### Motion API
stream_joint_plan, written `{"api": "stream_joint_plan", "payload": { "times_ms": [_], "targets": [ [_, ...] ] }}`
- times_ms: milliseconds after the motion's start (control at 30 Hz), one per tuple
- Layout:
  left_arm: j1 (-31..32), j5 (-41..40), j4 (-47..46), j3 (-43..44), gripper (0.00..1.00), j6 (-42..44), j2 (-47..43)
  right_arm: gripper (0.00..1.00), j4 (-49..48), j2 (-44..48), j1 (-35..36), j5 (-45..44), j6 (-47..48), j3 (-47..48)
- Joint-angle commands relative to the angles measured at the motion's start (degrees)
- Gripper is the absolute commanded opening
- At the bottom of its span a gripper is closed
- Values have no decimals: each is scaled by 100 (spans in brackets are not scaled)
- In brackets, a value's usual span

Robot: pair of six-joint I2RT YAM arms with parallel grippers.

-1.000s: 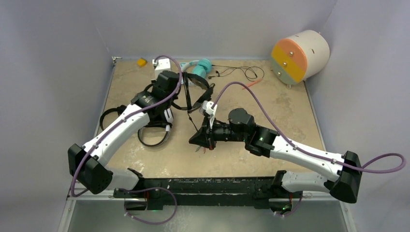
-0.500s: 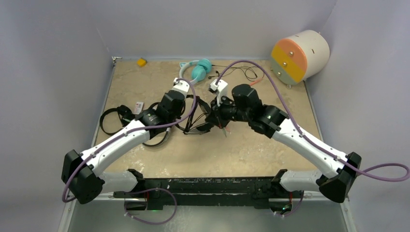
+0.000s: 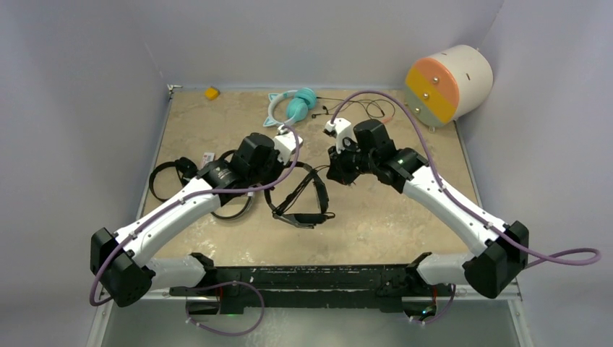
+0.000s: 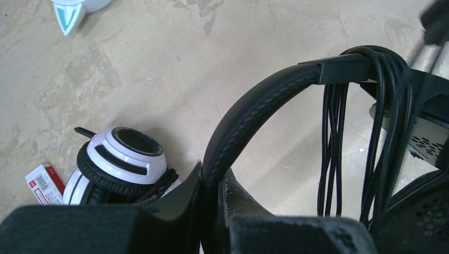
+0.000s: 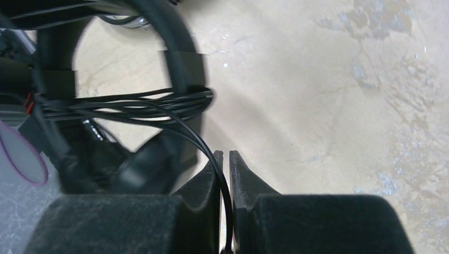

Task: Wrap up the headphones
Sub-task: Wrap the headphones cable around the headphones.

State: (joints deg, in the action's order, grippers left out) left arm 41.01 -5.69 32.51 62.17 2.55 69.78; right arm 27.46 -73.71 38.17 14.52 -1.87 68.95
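Only a cat-ear tip of the teal headphones point(image 4: 69, 13) clears the left wrist view's top edge; the white-and-black headphones point(image 4: 122, 156) sit half hidden behind the left end effector point(image 4: 213, 179).

I'm working remotely in what looks like a robotics lab cell. Plain grey walls point(image 3: 87, 87) box in a stone-patterned table point(image 3: 390, 224), and the left arm point(image 3: 173, 210) and right arm point(image 3: 448, 210) are bolted to a black rail point(image 3: 311, 278), trailing purple cables point(image 3: 564, 256).
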Motion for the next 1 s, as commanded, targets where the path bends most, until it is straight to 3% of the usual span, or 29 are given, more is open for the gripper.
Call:
{"api": "stream_joint_plan", "payload": {
  "times_ms": [0,367,567,767,967],
  "targets": [
    [-11,493,485,269,0,230,-6,11,-454,-112,-540,248,-1,-195],
    [-15,1289,478,397,0,-640,94,16,-2484,119,-843,1172,-894,-1905],
    [-17,1600,428,375,0,-1048,212,31,-2567,481,-860,933,-880,-2410],
    [-21,1253,392,489,0,-1682,536,60,-2320,1004,-872,556,-924,-2820],
    [-32,1228,189,482,0,-2007,741,66,-2115,1231,-872,76,-1098,-3113]
  ]
}}
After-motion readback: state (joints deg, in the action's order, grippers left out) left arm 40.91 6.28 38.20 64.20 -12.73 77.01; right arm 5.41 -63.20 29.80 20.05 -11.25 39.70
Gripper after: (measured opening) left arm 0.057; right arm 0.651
